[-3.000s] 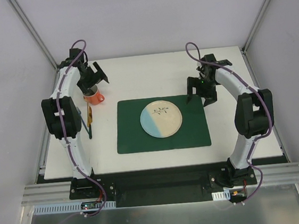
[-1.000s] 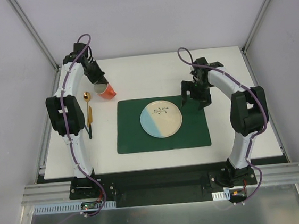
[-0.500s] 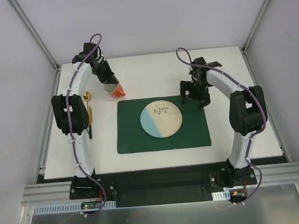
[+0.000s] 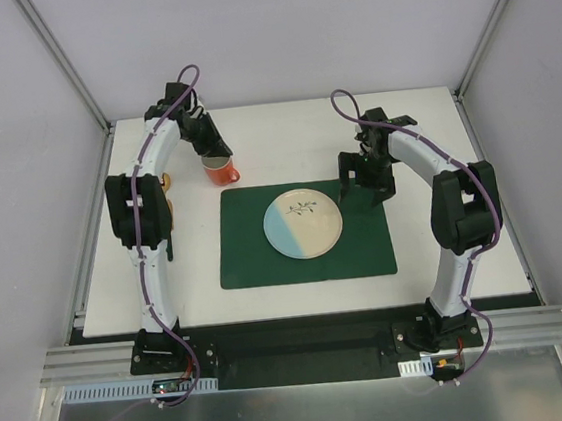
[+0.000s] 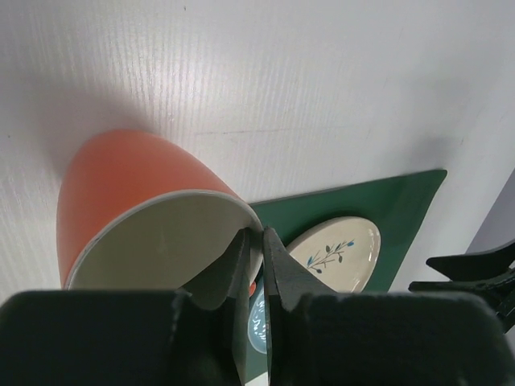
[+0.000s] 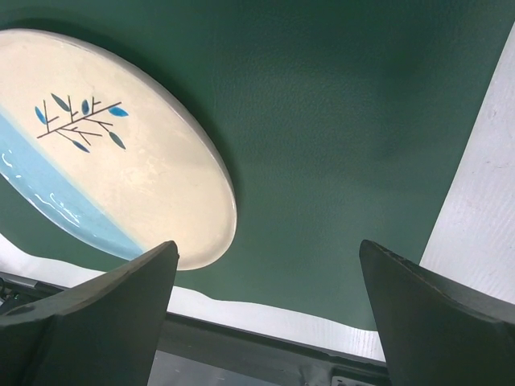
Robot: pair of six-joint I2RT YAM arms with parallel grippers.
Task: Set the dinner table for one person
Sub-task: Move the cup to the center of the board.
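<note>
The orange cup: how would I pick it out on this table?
Start at the white table, then its dark green placemat. Just beyond the mat's far left corner is the orange cup, its rim pinched by the left gripper; it is the only orange thing there.

We count one dinner table [image 4: 283, 130], white, carrying all the rest.
One placemat [image 4: 256, 258], dark green, at the middle of the table.
One plate [image 4: 303, 224], cream and pale blue with a sprig (it lies on the placemat).
One cup [image 4: 221, 169], orange, towards the far-left corner.
One small gold thing [image 4: 165, 180] near the left edge. It is mostly hidden, so we cannot name it or count further there.
Arms: two, the left arm [image 4: 138, 210] and the right arm [image 4: 459, 207].
</note>
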